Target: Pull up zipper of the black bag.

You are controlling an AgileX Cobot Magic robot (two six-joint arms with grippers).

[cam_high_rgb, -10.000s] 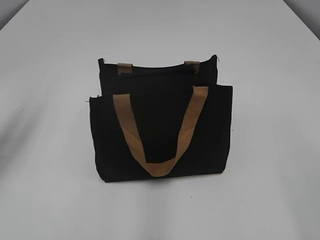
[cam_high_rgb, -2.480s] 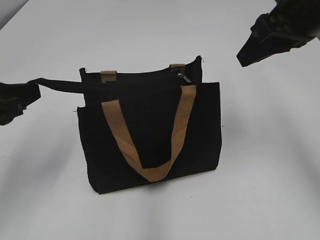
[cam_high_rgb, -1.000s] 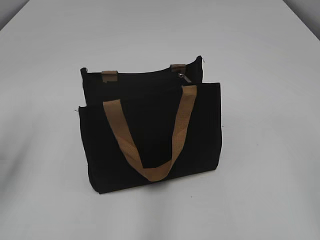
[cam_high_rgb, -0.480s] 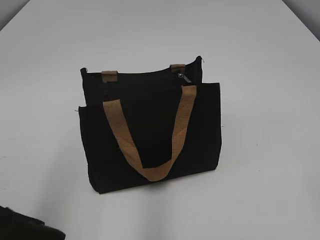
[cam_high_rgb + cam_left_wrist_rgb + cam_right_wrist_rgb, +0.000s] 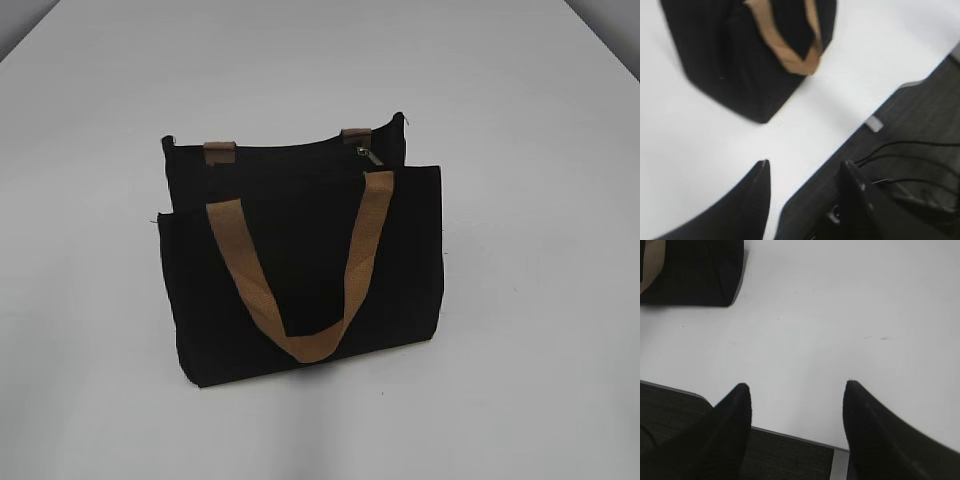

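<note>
The black bag (image 5: 300,265) stands upright on the white table, with a tan strap handle (image 5: 300,270) hanging down its front. The zipper's small silvery pull tab (image 5: 367,155) sits at the right end of the top rim. Neither gripper shows in the exterior view. In the left wrist view the bag (image 5: 740,55) lies at the top left, and my left gripper (image 5: 805,167) is open and empty over the table's near edge. In the right wrist view a bag corner (image 5: 690,270) shows at the top left, and my right gripper (image 5: 796,386) is open and empty, far from it.
The white table (image 5: 520,300) surrounds the bag. Its near edge (image 5: 790,436) and dark floor with cables (image 5: 910,170) show below both wrist views.
The bag has shifted left since ten seconds ago and the pull tab now shows at the rim's right end. Both arms have withdrawn from the exterior view; a dark arm part at the lower left half a second ago is gone.
</note>
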